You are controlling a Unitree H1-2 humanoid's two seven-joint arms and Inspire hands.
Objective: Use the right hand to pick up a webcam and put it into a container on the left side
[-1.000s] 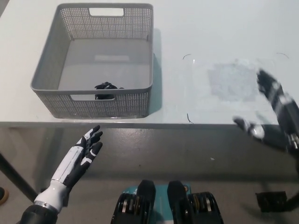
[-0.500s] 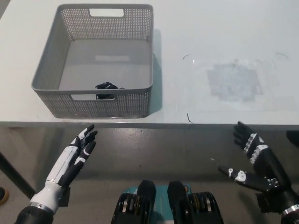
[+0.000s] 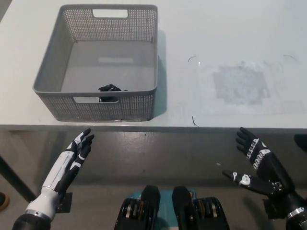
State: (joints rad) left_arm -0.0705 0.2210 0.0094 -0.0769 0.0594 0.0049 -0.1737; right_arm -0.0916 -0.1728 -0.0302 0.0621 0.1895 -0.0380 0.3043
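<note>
A black webcam (image 3: 110,92) lies inside the grey perforated basket (image 3: 53,67), close to its near wall. The basket stands on the left part of the white table (image 3: 206,33). My black right hand (image 3: 256,165) hangs open below the table's front edge at the lower right, holding nothing. My white left hand (image 3: 72,158) rests open below the front edge at the lower left, also holding nothing. Both hands are well clear of the basket.
A clear plastic sheet with a grey patch (image 3: 240,85) lies flat on the right part of the table. The table's front edge (image 3: 192,128) runs across the picture above both hands.
My right hand has dropped from over the right part of the table to below its front edge. My left hand has moved slightly to the left. The webcam has stayed in the basket.
</note>
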